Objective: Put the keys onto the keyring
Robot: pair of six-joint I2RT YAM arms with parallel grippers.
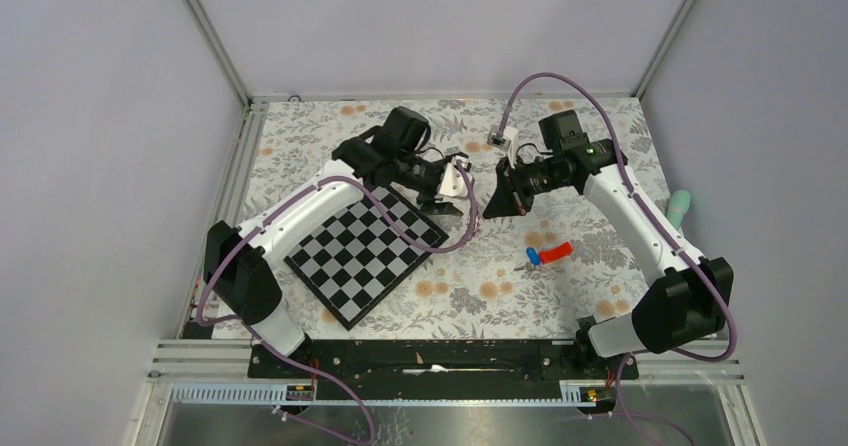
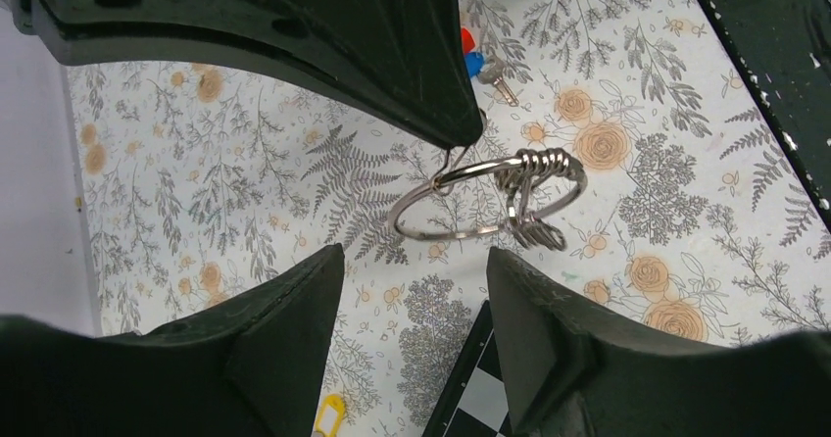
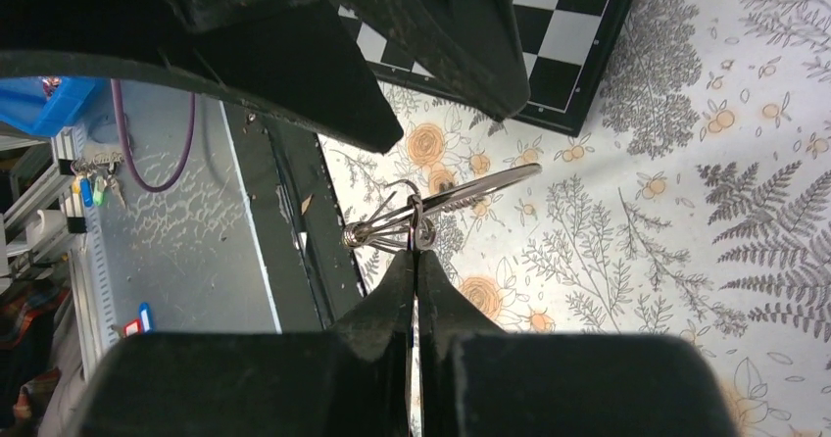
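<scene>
Seen from overhead, our two arms meet above the centre of the frame over a floral tablecloth (image 1: pixel 600 146), their tips nearly touching. Our right gripper (image 3: pixel 416 261) has its fingers pressed together, pinching the keyring (image 3: pixel 461 194) by a small wire loop. The ring seems to hang clear of the cloth and has a bundle of wire wraps on one side. Our left gripper (image 2: pixel 414 259) is spread wide. In its own view its two fingers sit at the lower edge, just below the ring, and touch nothing. The keys (image 1: pixel 538 257) lie on the cloth right of centre in the overhead view, well apart from the ring, a blue cap beside a red piece. A chessboard (image 1: pixel 365 251) sits left of centre.

We judge the step in hand to be handing over or steadying the ring. To do it well, we should close the left fingers on a bare stretch of wire, away from the right pinch and the wraps. That grip should be firm before the right lets go, so the ring cannot twist or drop.
</scene>
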